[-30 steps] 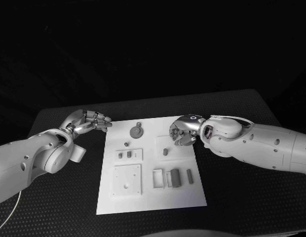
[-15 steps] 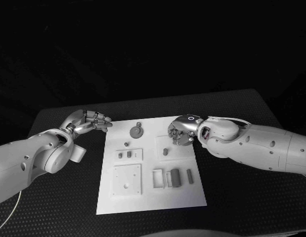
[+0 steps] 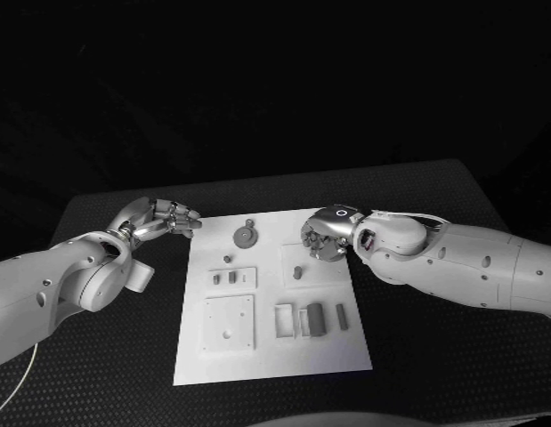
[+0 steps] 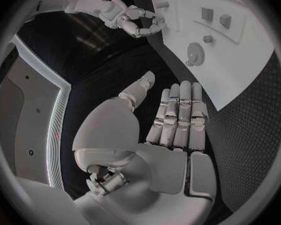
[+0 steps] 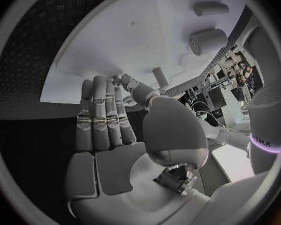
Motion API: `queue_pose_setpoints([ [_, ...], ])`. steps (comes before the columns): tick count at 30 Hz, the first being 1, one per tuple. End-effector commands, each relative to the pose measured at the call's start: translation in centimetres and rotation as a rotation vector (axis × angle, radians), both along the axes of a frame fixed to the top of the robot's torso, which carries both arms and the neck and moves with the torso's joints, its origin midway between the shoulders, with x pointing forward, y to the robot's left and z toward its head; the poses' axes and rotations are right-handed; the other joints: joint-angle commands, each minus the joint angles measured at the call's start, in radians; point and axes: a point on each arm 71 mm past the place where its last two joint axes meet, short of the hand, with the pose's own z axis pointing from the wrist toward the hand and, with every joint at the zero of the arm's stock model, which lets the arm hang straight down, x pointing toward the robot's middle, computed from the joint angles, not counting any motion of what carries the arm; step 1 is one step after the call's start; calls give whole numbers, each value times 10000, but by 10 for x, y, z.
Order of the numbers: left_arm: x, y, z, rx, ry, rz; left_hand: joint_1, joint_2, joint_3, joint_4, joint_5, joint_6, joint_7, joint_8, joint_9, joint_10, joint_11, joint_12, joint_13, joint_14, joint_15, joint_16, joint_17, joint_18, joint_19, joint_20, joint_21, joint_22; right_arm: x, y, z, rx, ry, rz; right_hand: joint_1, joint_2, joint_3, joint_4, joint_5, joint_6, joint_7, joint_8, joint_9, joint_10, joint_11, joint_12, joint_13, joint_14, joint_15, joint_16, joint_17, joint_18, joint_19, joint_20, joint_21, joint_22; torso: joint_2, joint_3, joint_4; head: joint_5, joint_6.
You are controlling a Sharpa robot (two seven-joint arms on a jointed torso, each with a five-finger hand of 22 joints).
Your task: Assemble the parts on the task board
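Note:
The white task board [image 3: 275, 356] lies mid-table. On it are a grey gear [image 3: 245, 237], a small peg [image 3: 298, 274], a square plate [image 3: 228, 322] and upright grey blocks [image 3: 311, 320]. My left hand [image 3: 159, 218] hovers over the black mat just off the board's far left corner. In the left wrist view the left hand [image 4: 172, 120] has its fingers stretched out and holds nothing, with the gear [image 4: 195, 51] beyond them. My right hand [image 3: 327, 236] hangs above the board's far right part. In the right wrist view the right hand [image 5: 109, 120] is part closed and empty, with grey pegs [image 5: 206, 41] on the board [image 5: 109, 50] ahead.
A small plate with two short pieces [image 3: 233, 278] sits left of the peg, and a slim bar [image 3: 342, 316] stands at the right of the blocks. Black mat [image 3: 455, 356] surrounds the board on all sides. The right forearm [image 3: 481, 267] crosses the table's right half.
My right hand has crept slightly left and farther over the board's far right corner. The left hand and the parts stay where they were.

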Motion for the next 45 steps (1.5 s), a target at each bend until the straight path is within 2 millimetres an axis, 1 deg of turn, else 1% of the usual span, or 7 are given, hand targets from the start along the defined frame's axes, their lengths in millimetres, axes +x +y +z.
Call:
queue_pose_setpoints([
  [1,-1,-2,0,-98,90,-130,-76,10,-55,-21,21,-56,19,16,-14,-53,8,-9,-11,-16,40,-42,12,78,1,75,-8,-14,-2,-1,-6,-506,10,55,6,151,-29,-24,-47,119,-14,66,-15,117,-39,-22,24,83,-22,91,61,57,126,-21,61,216,-4,5,2,-7,-16],
  [11,-1,-1,0,-60,174,-130,-78,14,-61,-21,20,-63,22,14,-16,-60,11,-8,-13,-14,41,-52,22,81,1,79,-7,-29,-3,-4,-9,-927,49,34,110,186,7,-38,-47,208,-52,77,-35,198,-72,-53,31,113,-56,157,127,57,189,-65,85,217,-1,11,-6,-17,-47],
  [13,-1,-1,0,-63,169,-136,-75,16,-61,-22,21,-66,23,13,-17,-63,11,-9,-14,-13,41,-54,25,82,1,79,-7,-32,-4,-4,-9,-1019,-7,59,170,198,27,-40,-46,242,-62,83,-41,232,-85,-62,33,130,-67,179,149,57,214,-78,96,218,-3,7,-5,-15,-51],
  [21,-1,-1,0,-54,170,-137,-67,22,-60,-24,22,-69,24,13,-18,-68,13,-9,-15,-12,41,-59,31,85,2,79,-6,-41,-3,-4,-9,-1187,-225,87,458,242,103,-43,-46,414,-112,129,-52,421,-162,-66,57,253,-138,291,245,57,375,-140,178,229,-7,10,-2,-27,-71],
  [31,0,-2,-1,-48,163,-125,-53,36,-58,-25,23,-73,25,13,-20,-73,14,-7,-17,-1,40,-64,45,90,9,79,-2,-55,-3,-2,-9,-1175,-339,130,495,308,86,-36,-46,618,-175,189,-48,668,-257,-60,99,448,-240,415,345,57,620,-228,315,234,-8,-2,2,-42,-81],
  [39,0,-3,-1,-43,178,-134,-46,47,-57,-23,24,-76,27,13,-22,-76,15,-6,-19,9,37,-68,57,94,18,79,2,-66,-5,2,-6,-834,-395,212,477,323,81,-36,-47,674,-195,207,-32,752,-288,-68,117,512,-273,448,376,57,697,-264,360,231,-18,-4,1,-52,-39],
  [45,0,-3,-2,-39,190,-133,-44,50,-58,-23,24,-80,29,13,-23,-79,16,-5,-20,13,37,-70,62,95,21,79,3,-72,-7,4,-4,-643,-432,221,474,311,80,-37,-47,704,-207,216,-20,801,-308,-77,129,558,-297,470,397,57,748,-289,392,232,-20,-3,3,-36,-37],
])
